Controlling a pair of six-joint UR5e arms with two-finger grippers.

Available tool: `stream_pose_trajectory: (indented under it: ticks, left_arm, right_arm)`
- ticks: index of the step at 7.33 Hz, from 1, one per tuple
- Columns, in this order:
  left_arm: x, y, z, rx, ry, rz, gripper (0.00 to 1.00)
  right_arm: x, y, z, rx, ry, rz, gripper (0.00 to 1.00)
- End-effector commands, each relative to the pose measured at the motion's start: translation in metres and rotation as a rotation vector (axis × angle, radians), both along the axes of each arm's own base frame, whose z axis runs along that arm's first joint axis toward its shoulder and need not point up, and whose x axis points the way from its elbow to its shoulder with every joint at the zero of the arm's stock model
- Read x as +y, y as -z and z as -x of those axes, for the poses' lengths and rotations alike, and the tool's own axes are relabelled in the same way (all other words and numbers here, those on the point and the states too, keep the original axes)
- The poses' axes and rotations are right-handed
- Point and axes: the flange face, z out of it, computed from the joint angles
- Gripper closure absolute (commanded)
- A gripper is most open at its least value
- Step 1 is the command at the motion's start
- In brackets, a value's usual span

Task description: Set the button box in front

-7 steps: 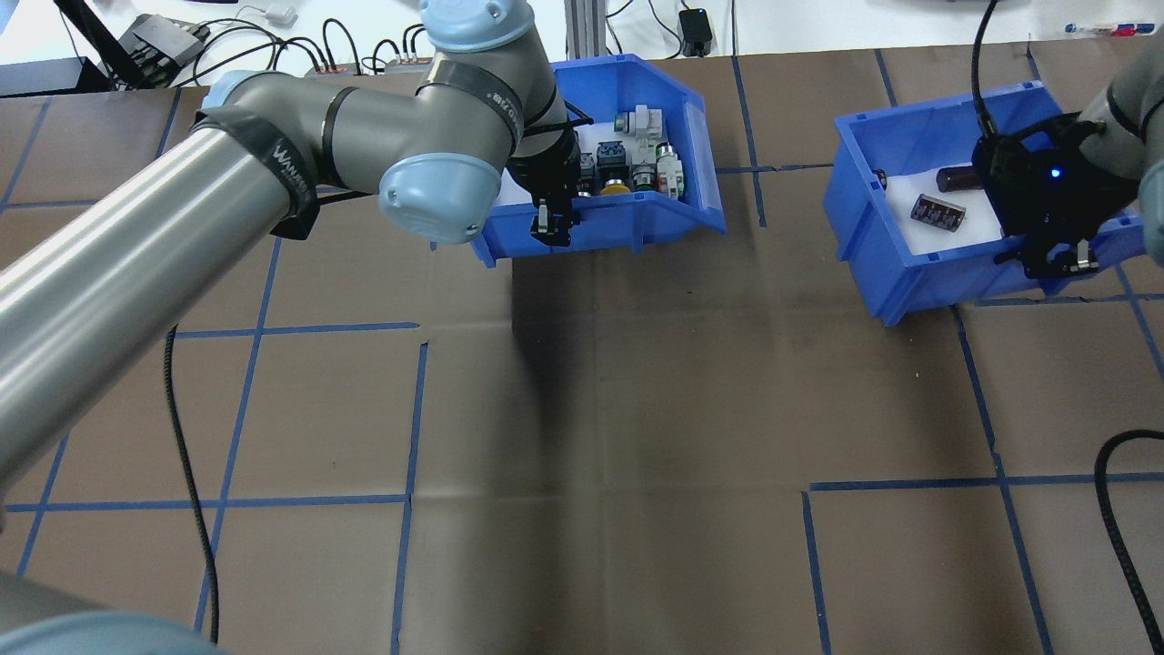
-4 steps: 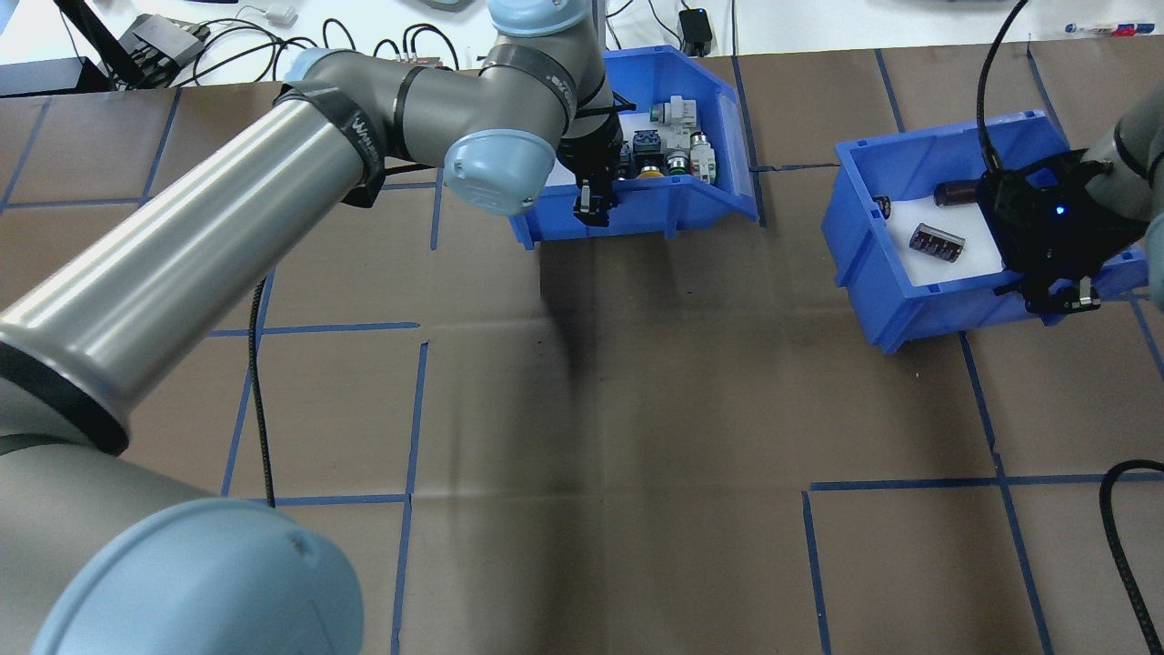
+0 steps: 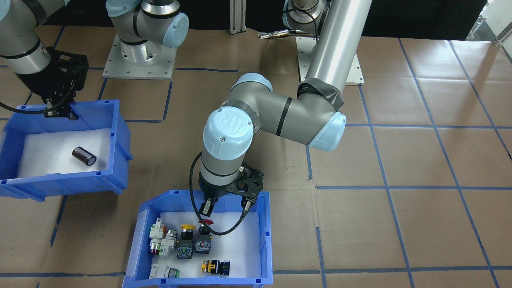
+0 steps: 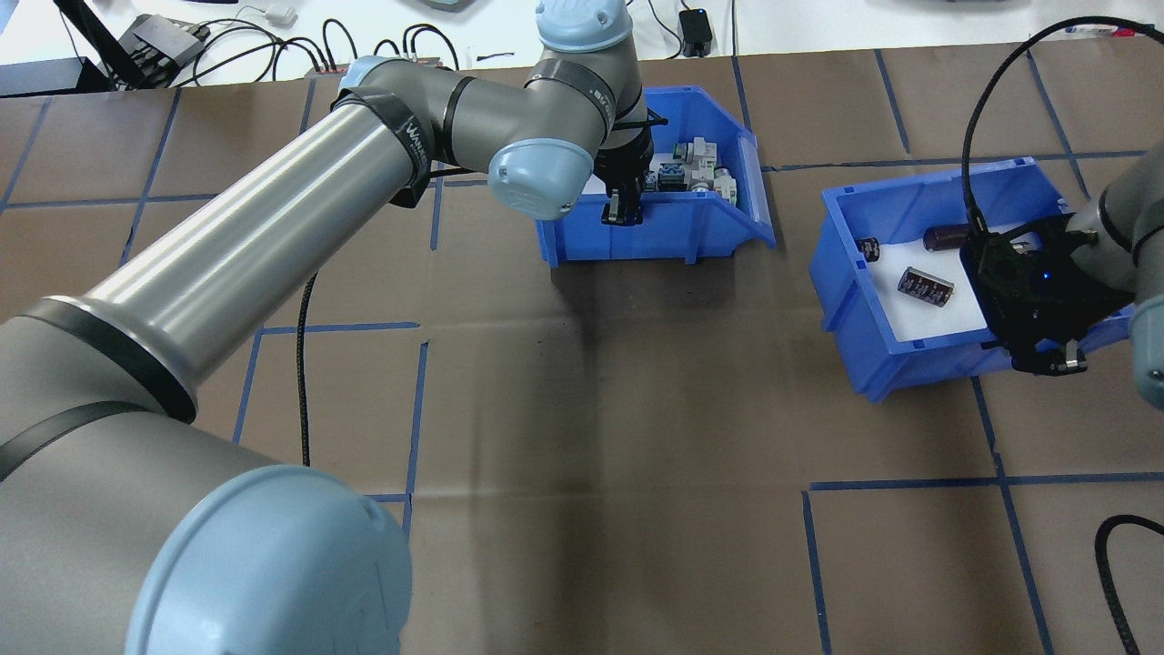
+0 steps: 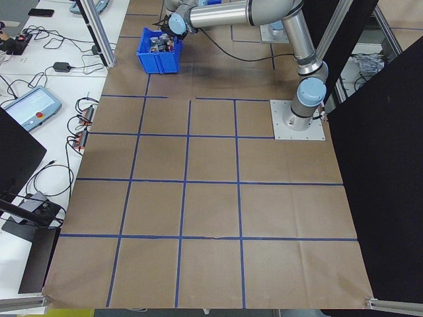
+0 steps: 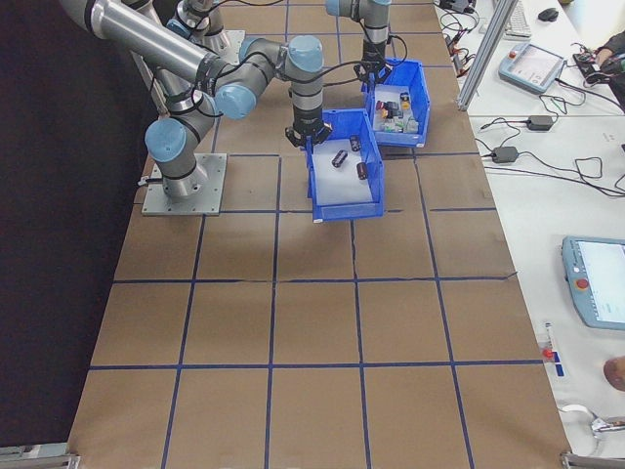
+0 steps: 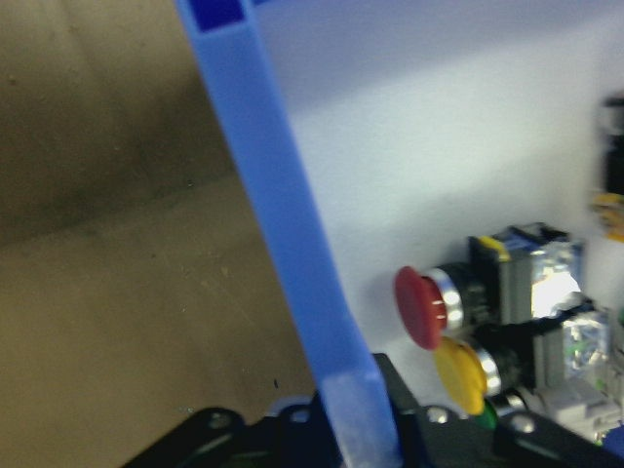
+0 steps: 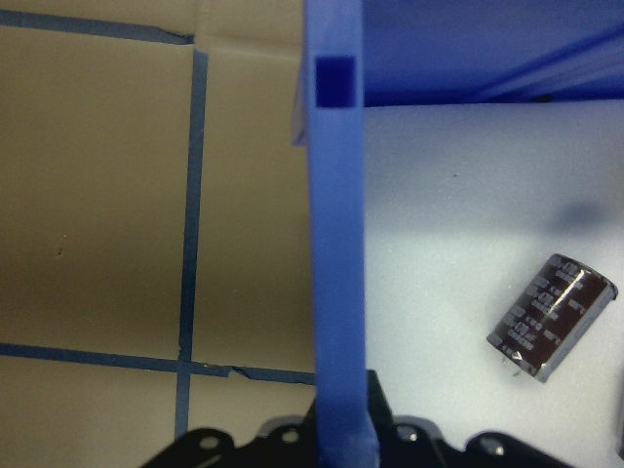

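Note:
The button box [image 4: 664, 241], a blue bin with a white foam floor, sits at the far middle of the table, with red, yellow and green push-buttons [image 3: 186, 240] inside. My left gripper [image 4: 623, 207] is shut on its near wall [image 7: 283, 244], which runs between the fingers, with a red button [image 7: 421, 304] just inside. I cannot tell whether the box rests on the table. My right gripper [image 4: 1046, 359] is shut on the wall [image 8: 336, 292] of a second blue bin [image 4: 873, 368] holding dark cylinders [image 4: 926, 285].
Cables and devices [image 4: 182, 41] line the white bench beyond the table's far edge. A black cable [image 4: 1118, 546] loops at the near right. Both arm base plates [image 3: 138, 60] stand on the robot's side. Brown paper with blue tape lines covers the table [image 4: 637, 455].
My left arm has carried the button box to the right along the table's far side. My right arm has drawn the second bin nearer to the robot.

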Motion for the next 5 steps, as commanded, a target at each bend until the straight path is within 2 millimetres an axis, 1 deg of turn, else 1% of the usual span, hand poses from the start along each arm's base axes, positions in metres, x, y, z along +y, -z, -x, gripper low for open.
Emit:
stream_pose_trajectory:
  ticks: [1, 2, 3, 4, 5]
  left_arm:
    - [0.001, -0.009, -0.004, 0.006, -0.01, 0.009, 0.13]
    - [0.009, -0.035, -0.006, 0.008, -0.009, 0.028, 0.04]
    - [0.024, -0.073, -0.022, -0.003, 0.012, 0.01, 0.01]
    - [0.034, -0.098, -0.054, -0.027, 0.101, 0.001, 0.0]
    - [0.035, -0.12, -0.094, -0.039, 0.143, -0.012, 0.0]
  right_arm:
    - [0.037, 0.007, -0.019, -0.004, 0.015, 0.01, 0.97]
    - [0.05, 0.012, -0.029, -0.045, 0.015, 0.02, 0.97]
    - [0.062, 0.017, -0.04, -0.051, 0.006, 0.022, 0.97]
    - [0.068, 0.02, -0.062, -0.054, 0.017, 0.021, 0.97]
    - [0.071, 0.021, -0.09, -0.057, 0.026, 0.018, 0.97]
